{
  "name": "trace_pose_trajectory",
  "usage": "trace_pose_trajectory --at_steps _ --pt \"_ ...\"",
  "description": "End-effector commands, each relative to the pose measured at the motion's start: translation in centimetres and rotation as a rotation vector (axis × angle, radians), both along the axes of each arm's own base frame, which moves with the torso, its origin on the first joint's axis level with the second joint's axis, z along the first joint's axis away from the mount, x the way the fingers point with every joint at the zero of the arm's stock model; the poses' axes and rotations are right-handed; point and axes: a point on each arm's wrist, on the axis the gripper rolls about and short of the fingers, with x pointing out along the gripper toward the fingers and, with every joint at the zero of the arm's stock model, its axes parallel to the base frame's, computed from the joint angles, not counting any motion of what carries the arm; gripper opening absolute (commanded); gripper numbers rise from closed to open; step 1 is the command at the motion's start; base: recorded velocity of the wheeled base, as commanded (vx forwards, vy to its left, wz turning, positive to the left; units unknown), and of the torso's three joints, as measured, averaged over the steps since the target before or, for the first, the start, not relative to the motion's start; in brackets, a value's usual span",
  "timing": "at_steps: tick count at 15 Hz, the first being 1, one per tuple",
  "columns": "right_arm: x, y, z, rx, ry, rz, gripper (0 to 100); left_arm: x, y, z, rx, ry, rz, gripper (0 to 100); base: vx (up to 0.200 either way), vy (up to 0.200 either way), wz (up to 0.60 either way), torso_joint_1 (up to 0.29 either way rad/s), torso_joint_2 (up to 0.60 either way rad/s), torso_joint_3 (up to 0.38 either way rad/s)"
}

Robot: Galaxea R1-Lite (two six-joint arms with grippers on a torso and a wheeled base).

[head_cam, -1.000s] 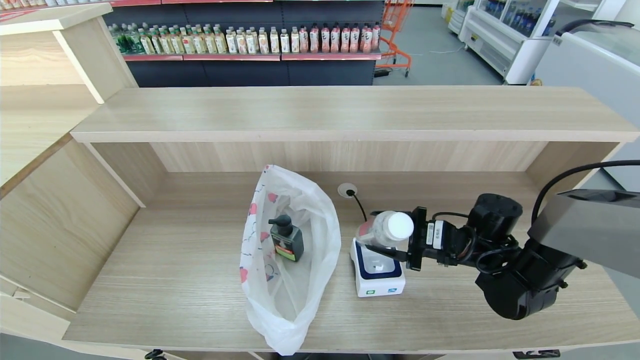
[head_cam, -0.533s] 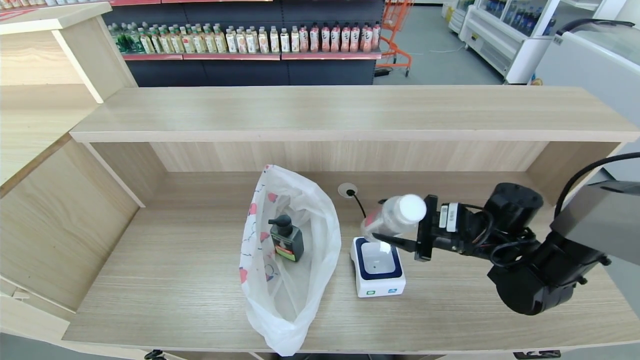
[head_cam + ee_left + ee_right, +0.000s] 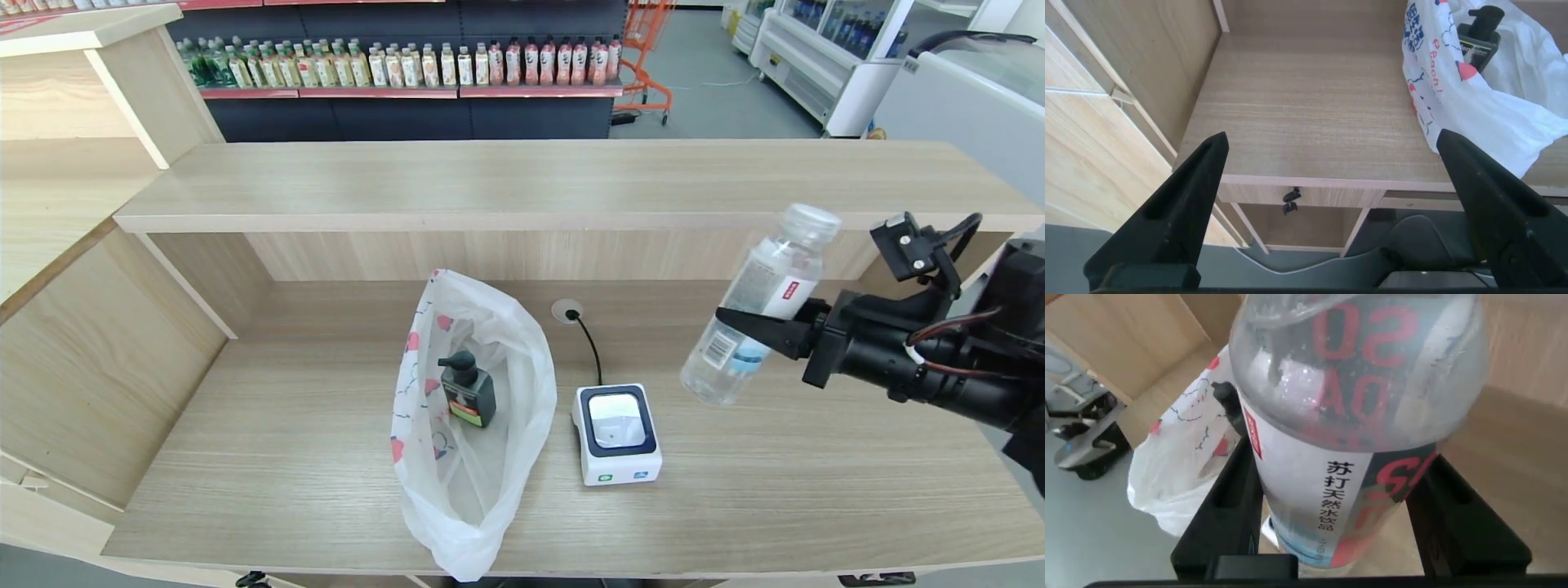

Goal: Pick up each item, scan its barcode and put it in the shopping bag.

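Grips water bottle (image 3: pixel 763 287) in clenched right jaws, raised right of scanner (image 3: pixel 616 433); left jaws released. Has pump bottle (image 3: pixel 467 392) in shopping bag (image 3: pixel 535 384) left of scanner; leaves water bottle's bagging.

Wooden counter (image 3: pixel 269 457) bears shopping bag (image 3: pixel 535 367) with scanner (image 3: pixel 616 433) just beside it

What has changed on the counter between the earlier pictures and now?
The right gripper, still shut on the water bottle, carried it from just over the scanner up and toward the robot's right. The scanner, the shopping bag and the soap dispenser inside it stayed in place.
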Motion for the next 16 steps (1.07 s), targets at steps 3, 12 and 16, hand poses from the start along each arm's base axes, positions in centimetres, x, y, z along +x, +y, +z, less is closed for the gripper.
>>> trace_pose_trajectory --at_steps 3,12,16 --pt "-3.1 -0.8 2.5 0.076 0.029 -0.078 0 0.0 0.0 0.0 0.0 0.0 0.0 100 0.0 0.0 0.0 0.0 0.0 0.0" --pt "-5.0 -0.9 3.1 0.087 0.091 -0.062 0 0.0 0.0 0.0 -0.006 0.0 0.0 100 0.0 0.0 0.0 0.0 0.0 0.0" --pt "-6.1 -0.3 3.2 0.089 0.135 -0.025 0 0.0 0.0 0.0 -0.003 0.0 0.0 100 0.0 0.15 0.0 -0.002 0.0 0.007"
